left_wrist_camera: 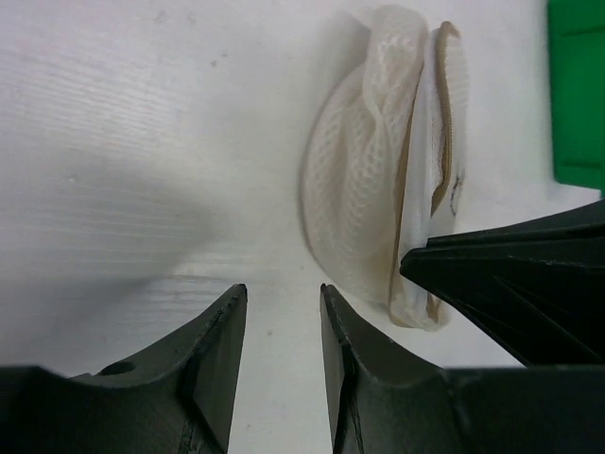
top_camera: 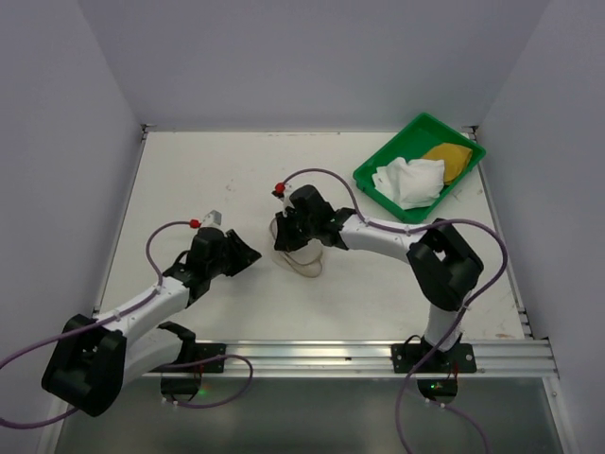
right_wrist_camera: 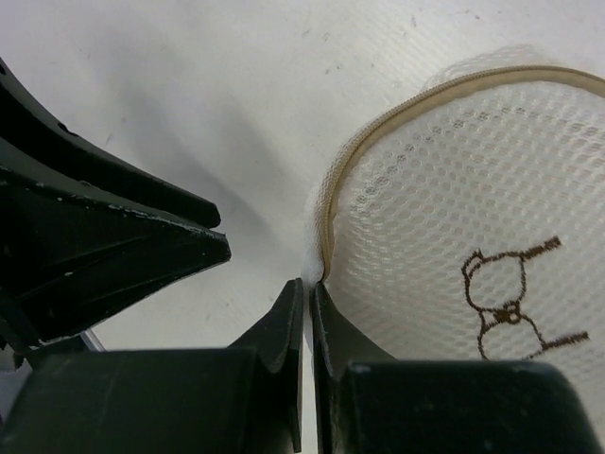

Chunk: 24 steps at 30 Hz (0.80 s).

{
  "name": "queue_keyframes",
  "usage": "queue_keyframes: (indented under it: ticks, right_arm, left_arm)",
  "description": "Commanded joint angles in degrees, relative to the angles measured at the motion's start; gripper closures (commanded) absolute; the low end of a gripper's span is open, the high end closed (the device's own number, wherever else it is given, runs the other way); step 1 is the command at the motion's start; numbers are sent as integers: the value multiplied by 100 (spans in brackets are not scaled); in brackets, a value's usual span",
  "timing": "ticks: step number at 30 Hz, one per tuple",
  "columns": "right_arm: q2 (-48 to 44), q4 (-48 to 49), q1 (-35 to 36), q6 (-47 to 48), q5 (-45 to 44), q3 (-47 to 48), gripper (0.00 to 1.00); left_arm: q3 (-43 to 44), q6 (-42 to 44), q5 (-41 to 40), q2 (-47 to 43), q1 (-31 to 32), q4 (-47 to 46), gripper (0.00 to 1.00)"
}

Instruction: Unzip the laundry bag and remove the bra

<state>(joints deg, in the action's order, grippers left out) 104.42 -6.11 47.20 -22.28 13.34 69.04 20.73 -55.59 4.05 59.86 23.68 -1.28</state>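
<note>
The laundry bag [top_camera: 301,257] is a whitish mesh round case at the table's middle, tilted up on its edge; it also shows in the left wrist view [left_wrist_camera: 364,189] and the right wrist view [right_wrist_camera: 454,218], with the bra drawing on its lid. My right gripper [top_camera: 288,232] [right_wrist_camera: 308,284] is shut on the bag's zip rim. My left gripper [top_camera: 248,253] [left_wrist_camera: 282,293] is open and empty, just left of the bag and apart from it. A white cloth and a mustard cloth lie in the green tray [top_camera: 378,184].
The green tray stands at the back right corner, and its edge shows in the left wrist view [left_wrist_camera: 577,95]. White walls enclose the table on three sides. A metal rail [top_camera: 340,355] runs along the near edge.
</note>
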Motion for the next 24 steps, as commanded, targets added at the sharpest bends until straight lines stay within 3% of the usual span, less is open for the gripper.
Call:
queue_keyframes:
  ticks: [1,4,6,8,10,15,20,24]
  right_arm:
    - [524,-364,9,-144,397,373,100]
    - [807,-505,0,-294,362,531,94]
    - [1044,-627,0,-338,379,602,82]
    - [1133,-742,8,-329,450,725,78]
    - [1046,-769,0,-303,441,717,65]
    - [265,-953,8,-224,468,760,38]
    - [-430,-1313,9,-189,266,954,24]
    - [-1150,-1568,-87,-22,-585,911,4]
  left_arm:
    - [63,251,34,316,-136,-82,60]
    - [28,207,60,290,-136,-145,60]
    - [62,233,52,159,-145,-66,60]
    - [150,312,-45,36,-153,119,59]
    - [238,391,-150,-184,-153,513,58]
    - [686,584,-379,-711,-180,1138,53]
    - [1353,936,-722,-940,-197,1806,51]
    - [1855,1217,-836,-1019,-197,2245,39]
